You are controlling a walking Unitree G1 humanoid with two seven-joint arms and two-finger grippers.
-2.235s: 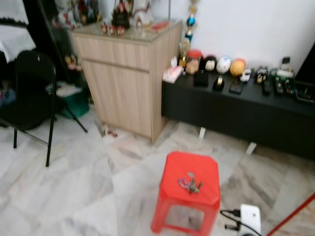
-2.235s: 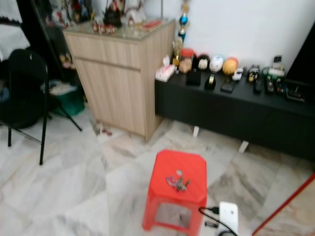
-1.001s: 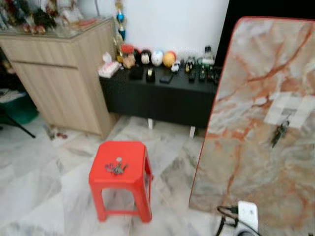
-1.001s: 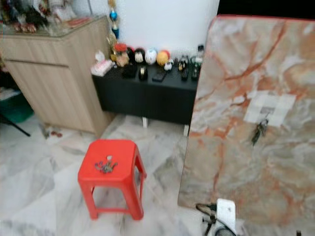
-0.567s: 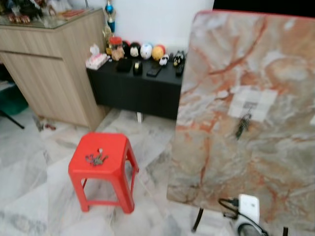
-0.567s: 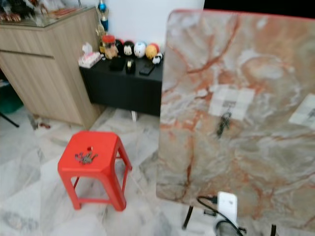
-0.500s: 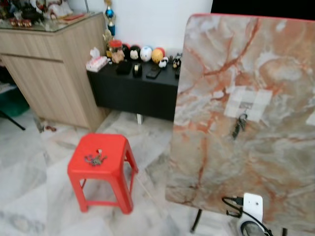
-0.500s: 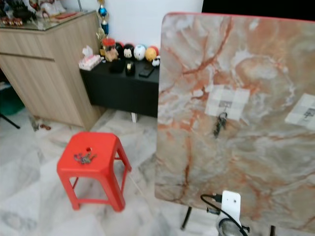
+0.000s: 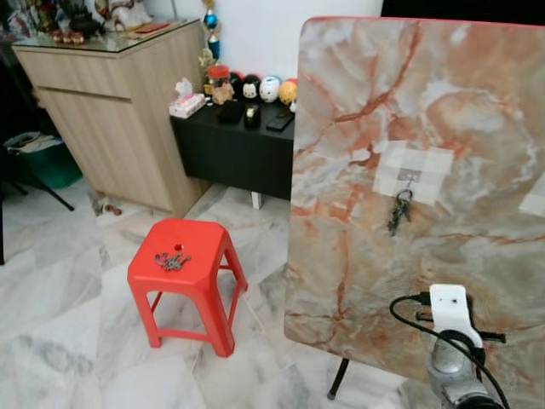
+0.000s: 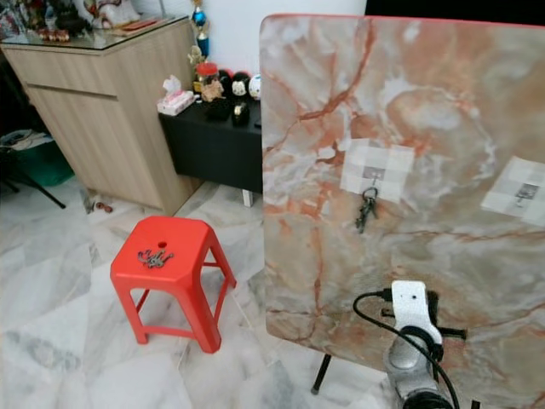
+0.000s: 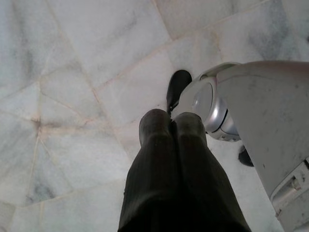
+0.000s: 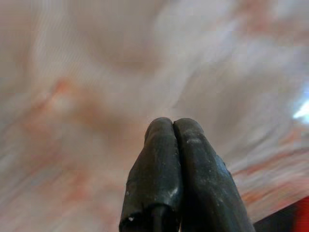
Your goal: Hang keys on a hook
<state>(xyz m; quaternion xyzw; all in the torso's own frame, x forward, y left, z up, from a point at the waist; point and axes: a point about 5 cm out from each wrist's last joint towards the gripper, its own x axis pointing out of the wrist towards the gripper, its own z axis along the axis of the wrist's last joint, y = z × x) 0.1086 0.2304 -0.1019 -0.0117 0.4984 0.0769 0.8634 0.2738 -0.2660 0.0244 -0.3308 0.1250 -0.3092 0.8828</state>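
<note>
Both tools pinched closed and empty, the left tool over the pale marble floor, the right tool facing the upright marbled board, where one key bunch hangs on a hook, and a second dark key bunch lies on the single red plastic stool.

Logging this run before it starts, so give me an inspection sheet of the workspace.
Surface: red plastic stool on pale marble floor.
Job's things: loose bunch of keys on the stool; upright marble-patterned board with a hook already holding dark keys; second hook bare.
Clutter: figurines on black low cabinet.
Grippers: left gripper shut, over floor; right gripper shut, facing the board.
Cables: black cable on the right arm.
Surroundings: wooden cabinet.
</note>
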